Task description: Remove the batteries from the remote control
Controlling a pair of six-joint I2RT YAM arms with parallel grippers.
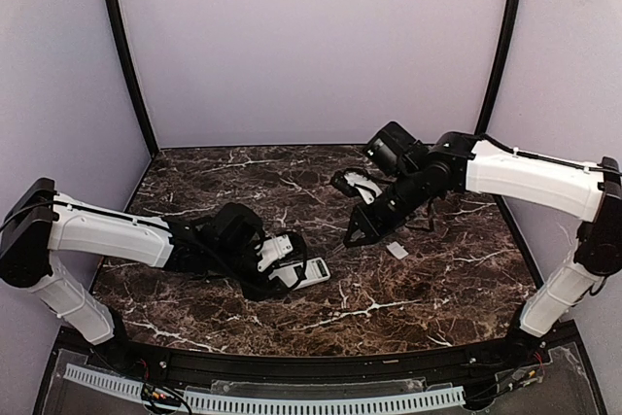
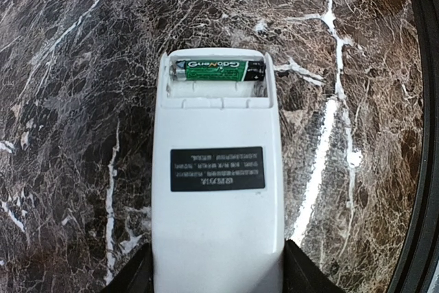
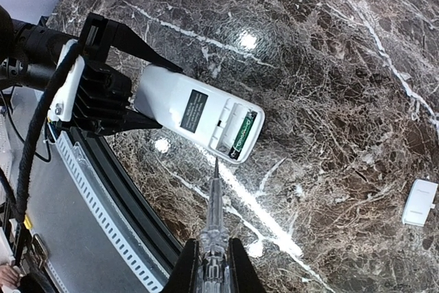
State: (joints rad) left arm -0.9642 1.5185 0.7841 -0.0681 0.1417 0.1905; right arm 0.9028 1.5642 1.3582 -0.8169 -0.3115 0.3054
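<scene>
Reaching low across the dark marble table, my left arm lies nearly flat. My left gripper clamps the sides of the slim white plastic remote control, which sits back up with one green-wrapped cylindrical battery in its uncovered compartment. My right arm slants down, and my right gripper pinches a thin clear pointed pick, its tip close to that compartment's edge.

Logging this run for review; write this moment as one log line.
left gripper: holds remote control, back up | compartment: open, one battery visible | right gripper: shut, pointing at compartment | cover plate: on table, aside
</scene>
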